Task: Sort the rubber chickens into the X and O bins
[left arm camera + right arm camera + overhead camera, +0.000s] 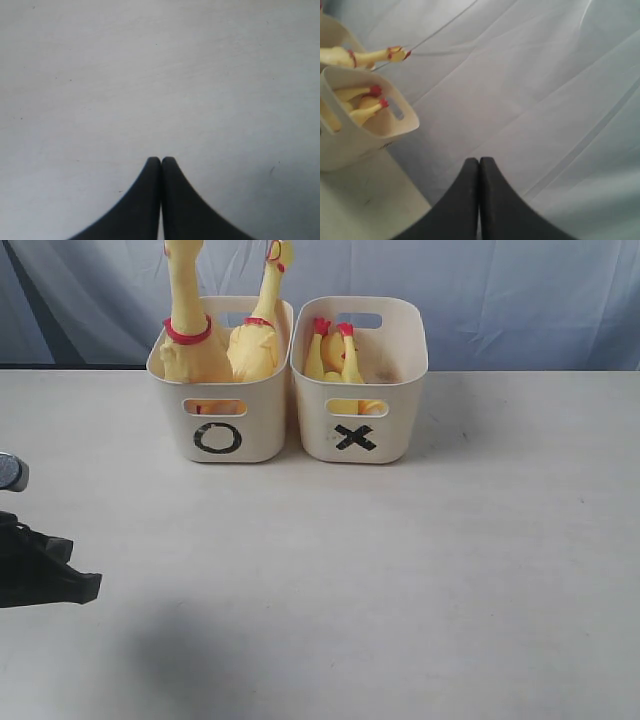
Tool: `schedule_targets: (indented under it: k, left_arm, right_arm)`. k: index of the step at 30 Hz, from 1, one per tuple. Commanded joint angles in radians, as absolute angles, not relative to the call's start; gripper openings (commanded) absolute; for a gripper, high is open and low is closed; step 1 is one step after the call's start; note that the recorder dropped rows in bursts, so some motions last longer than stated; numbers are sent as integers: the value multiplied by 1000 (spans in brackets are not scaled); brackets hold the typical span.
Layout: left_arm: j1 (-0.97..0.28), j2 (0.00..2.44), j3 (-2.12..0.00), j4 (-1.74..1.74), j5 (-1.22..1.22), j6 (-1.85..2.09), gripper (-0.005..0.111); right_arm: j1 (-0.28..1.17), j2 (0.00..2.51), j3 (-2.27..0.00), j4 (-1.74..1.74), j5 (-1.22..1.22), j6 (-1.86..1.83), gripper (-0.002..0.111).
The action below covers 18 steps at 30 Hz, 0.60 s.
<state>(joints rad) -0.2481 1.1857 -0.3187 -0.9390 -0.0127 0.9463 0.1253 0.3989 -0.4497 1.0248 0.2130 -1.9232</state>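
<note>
Two cream bins stand side by side at the back of the table. The O bin holds two large rubber chickens, one on the left and one beside it, necks sticking up. The X bin holds several small chickens, red heads up. My left gripper hangs shut and empty at the left edge, far from the bins; its fingertips meet over bare table. My right gripper is shut and empty, out of the exterior view. In the right wrist view, the X bin with the small chickens lies off to one side.
The white table stretches in front of the bins. A pale blue cloth backdrop hangs behind them. A chicken head from the O bin shows beyond the X bin in the right wrist view.
</note>
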Motion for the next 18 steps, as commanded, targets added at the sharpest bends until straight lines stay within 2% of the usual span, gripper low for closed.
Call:
schedule_targets:
  k: [1,2,4,8,14,18]
  left_arm:
    - [-248,1182,-315,-943,-22,945,0]
    - [-248,1182,-315,-943,-22,945,0]
    - [-248,1182,-315,-943,-22,945,0]
    - [-248,1182,-315,-943,-22,945,0]
    - [-248,1182,-315,-943,-22,945,0]
    - [-248,1182,-315,-943,-29,945,0]
  right_arm:
    - [104,336,-299,820,200,-1681,-1]
    - [102,326,-281,782,205,-1601,-1]
    - [100,283,-227,482,214,-1124,-1]
    - [100,218,-160,118,203,-490,-1]
    - [98,24,-2,20,173,-280,-1]
    - [98,0,0,-43,225,-125,-1]
